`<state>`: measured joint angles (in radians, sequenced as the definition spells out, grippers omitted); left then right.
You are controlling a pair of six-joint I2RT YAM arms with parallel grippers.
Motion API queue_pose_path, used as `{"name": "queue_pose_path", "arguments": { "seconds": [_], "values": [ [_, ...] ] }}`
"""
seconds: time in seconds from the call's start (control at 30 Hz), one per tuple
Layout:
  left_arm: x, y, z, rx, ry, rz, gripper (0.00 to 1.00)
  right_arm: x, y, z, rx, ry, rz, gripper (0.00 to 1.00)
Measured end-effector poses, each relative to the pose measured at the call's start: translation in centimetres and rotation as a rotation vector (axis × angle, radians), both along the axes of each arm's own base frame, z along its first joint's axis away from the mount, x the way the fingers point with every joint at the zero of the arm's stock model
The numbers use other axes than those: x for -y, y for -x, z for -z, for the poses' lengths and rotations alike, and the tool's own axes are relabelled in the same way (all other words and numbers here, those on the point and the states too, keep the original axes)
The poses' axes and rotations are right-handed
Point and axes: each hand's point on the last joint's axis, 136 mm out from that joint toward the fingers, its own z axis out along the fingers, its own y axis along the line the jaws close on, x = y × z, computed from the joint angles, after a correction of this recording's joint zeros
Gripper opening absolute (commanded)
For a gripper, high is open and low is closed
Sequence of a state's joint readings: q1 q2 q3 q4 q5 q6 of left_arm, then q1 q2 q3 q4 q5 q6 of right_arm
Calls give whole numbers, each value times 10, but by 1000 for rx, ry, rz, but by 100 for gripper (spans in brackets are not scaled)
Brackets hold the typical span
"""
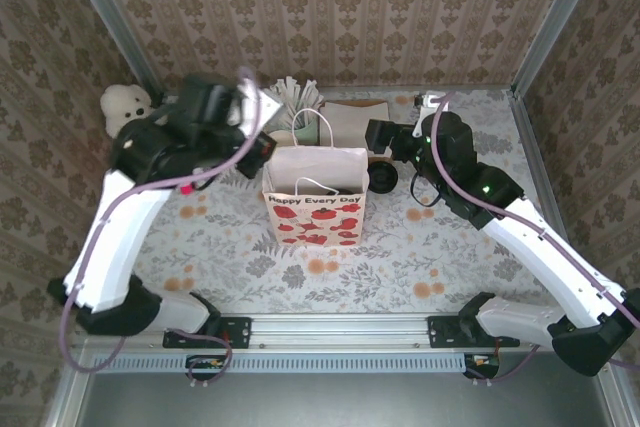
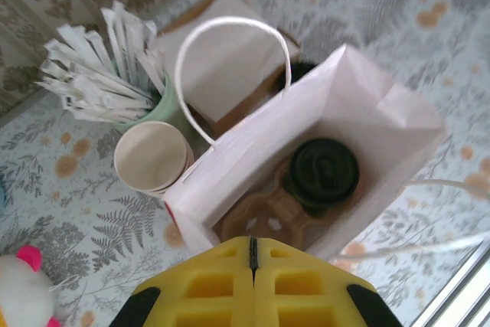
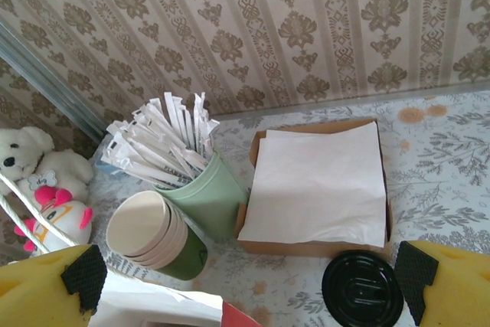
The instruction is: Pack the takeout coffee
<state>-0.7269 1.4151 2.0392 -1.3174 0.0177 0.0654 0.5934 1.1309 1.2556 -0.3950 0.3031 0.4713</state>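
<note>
Coffee with its dark top up inside the white bag, sitting in a brown tray, left fingers above the bag's mouth — squeezed tight together, right fingers spread wide — over a black lid on the counter.

- Top external: bright, even, diffuse light. Soft, faint shadows beside the paper bag on the bench. Colours slightly washed.
- Left wrist: soft focus throughout. Left end effector close to the lens and blurred, bag walls near blown white.
- Right wrist: sharpest view, wallpaper crisp. Napkins nearly overexposed. Right end effector fingers blurred at the corners.
</note>
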Motion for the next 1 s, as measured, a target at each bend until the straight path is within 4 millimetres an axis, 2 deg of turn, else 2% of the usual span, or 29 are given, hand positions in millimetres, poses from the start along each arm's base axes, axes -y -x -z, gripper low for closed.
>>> {"name": "queue_pose_path", "arguments": {
  "seconds": [0.17, 0.33, 0.4, 0.5, 0.6, 0.77, 0.87, 1.0],
  "values": [
    [10, -23, 45, -73, -186, -2, 0, 3, 3, 8, -35, 24, 1, 100],
    [16, -29, 69, -129, -249, 5, 2, 6, 8, 16, -69, 49, 5, 100],
    [20, -31, 77, -152, -262, 13, 12, 10, 9, 18, -78, 53, 11, 100],
    [32, -29, 90, -195, -268, 59, 38, 22, 8, 25, -115, 43, 34, 100],
    [42, -26, 99, -232, -255, 103, 56, 33, 4, 32, -149, 18, 56, 100],
    [53, -22, 104, -263, -183, 150, 85, 35, -5, 50, -210, -10, 29, 100],
    [41, -23, 98, -272, -75, 123, 100, 36, -24, 70, -270, -39, 16, 100],
    [3, -30, 75, -228, 115, 17, 100, 44, -50, 106, -360, -56, 23, 96]
  ]
}}
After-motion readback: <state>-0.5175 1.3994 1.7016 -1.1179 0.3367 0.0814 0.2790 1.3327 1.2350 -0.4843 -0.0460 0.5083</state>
